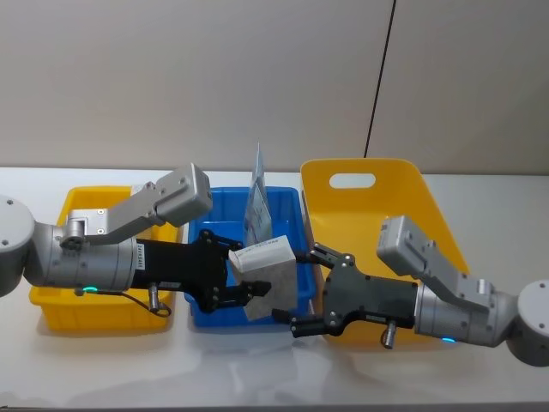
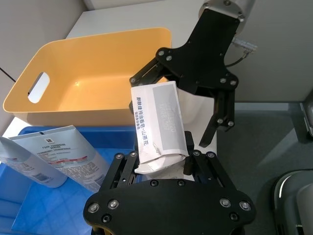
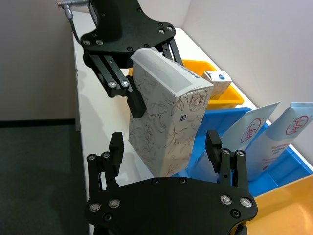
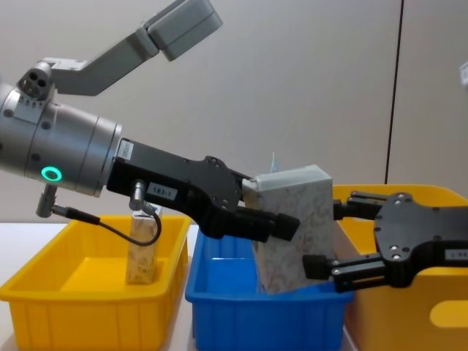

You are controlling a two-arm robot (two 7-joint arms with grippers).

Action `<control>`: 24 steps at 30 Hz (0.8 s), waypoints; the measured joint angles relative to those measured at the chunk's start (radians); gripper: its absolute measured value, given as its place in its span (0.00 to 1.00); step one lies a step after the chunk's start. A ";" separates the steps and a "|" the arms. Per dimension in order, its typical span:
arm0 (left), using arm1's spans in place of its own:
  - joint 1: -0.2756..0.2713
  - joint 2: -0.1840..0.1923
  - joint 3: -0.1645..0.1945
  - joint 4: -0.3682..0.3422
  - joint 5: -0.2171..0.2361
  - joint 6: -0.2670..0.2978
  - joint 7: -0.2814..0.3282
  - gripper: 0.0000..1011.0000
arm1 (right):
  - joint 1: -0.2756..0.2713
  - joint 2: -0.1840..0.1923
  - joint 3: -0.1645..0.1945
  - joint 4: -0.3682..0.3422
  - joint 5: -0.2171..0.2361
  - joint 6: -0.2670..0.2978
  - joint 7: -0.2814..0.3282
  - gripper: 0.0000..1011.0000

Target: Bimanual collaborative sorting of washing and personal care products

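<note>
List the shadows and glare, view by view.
Head view: soft shadows on the table under the left gripper, holding the carton over the blue bin, and the open right gripper beside it. Left wrist view: sheen inside the handled yellow bin. Right wrist view: even light, no glare on the carton. Chest view: a green ring glows on the left arm.

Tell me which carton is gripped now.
The carton in the left gripper over the blue bin, right gripper open around it; the other carton stands in the left yellow bin.
</note>
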 joint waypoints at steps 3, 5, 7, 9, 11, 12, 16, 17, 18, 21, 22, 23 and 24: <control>0.000 0.000 0.000 0.000 0.000 0.000 0.000 0.39 | 0.013 -0.007 -0.007 0.017 -0.005 -0.003 0.005 0.99; 0.000 0.000 0.000 0.000 0.000 0.000 0.000 0.39 | 0.028 -0.015 -0.015 0.036 -0.008 -0.006 0.009 0.99; 0.000 0.000 0.000 0.000 0.000 0.000 0.000 0.39 | 0.042 -0.021 -0.021 0.052 -0.011 -0.008 0.014 0.99; 0.000 0.000 0.000 0.000 0.000 0.000 0.000 0.39 | 0.052 -0.025 -0.026 0.062 -0.013 -0.010 0.017 0.99; 0.000 0.000 0.000 0.000 0.000 0.000 0.000 0.39 | 0.064 -0.032 -0.032 0.078 -0.014 -0.012 0.023 0.99; 0.000 0.000 0.000 0.000 0.000 0.000 0.000 0.39 | 0.068 -0.033 -0.034 0.083 -0.015 -0.013 0.025 0.99; 0.000 0.000 0.000 0.000 0.000 0.000 0.000 0.39 | 0.090 -0.042 -0.046 0.106 -0.016 -0.014 0.039 0.99; 0.000 0.000 0.000 0.000 0.000 0.000 0.000 0.39 | 0.095 -0.044 -0.049 0.110 -0.016 -0.014 0.041 0.99; 0.000 0.000 0.000 0.000 0.000 0.000 0.000 0.39 | 0.098 -0.045 -0.051 0.114 -0.016 -0.014 0.043 0.99; 0.000 0.000 0.000 0.000 0.000 0.000 0.000 0.39 | 0.110 -0.049 -0.058 0.125 -0.016 -0.012 0.054 0.99; 0.000 0.000 0.000 0.000 0.000 0.000 0.000 0.39 | 0.114 -0.051 -0.062 0.129 -0.015 -0.010 0.059 0.99; 0.000 0.000 0.000 0.000 0.000 0.000 0.000 0.39 | 0.118 -0.051 -0.064 0.132 -0.015 -0.009 0.062 0.99; 0.000 0.000 0.000 0.000 0.000 0.000 0.000 0.39 | 0.120 -0.052 -0.066 0.134 -0.014 -0.008 0.065 0.99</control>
